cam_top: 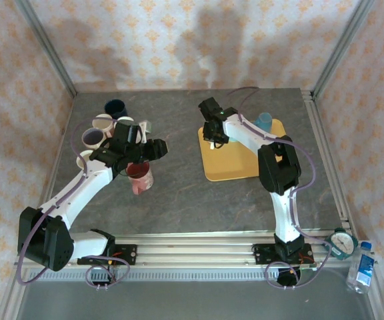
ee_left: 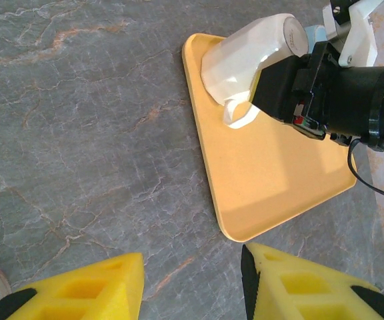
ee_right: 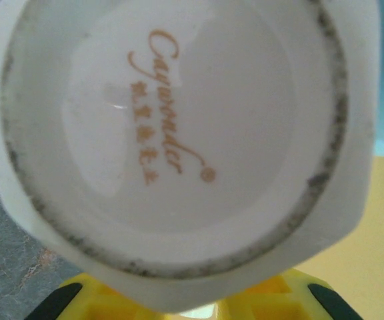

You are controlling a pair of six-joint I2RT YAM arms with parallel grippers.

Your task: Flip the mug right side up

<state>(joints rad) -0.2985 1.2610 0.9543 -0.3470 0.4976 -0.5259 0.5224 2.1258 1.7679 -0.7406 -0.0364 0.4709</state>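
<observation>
Grey stone-look table (cam_top: 179, 193), patterned walls (cam_top: 179, 40) on 3 sides. Yellow tray (ee_left: 279, 180) sits on the table's right half, with a blue cup (cam_top: 264, 121) at its far corner. White mug (ee_left: 245, 57) is upside down at the tray's corner, base up; can't tell if the rim touches the tray. Its handle points toward the tray middle. Right gripper (ee_right: 192, 307) is at the white mug, not yet closed on it. The right wrist view looks straight at the mug base with its gold script logo. Left gripper (ee_left: 192, 280) is spread, nothing between its 2 yellow fingers (ee_left: 99, 290), hanging over bare table left of the tray. Pink mug (cam_top: 141, 179) is just beside it, and a cluster of mugs (cam_top: 105, 127) stands at far left.
</observation>
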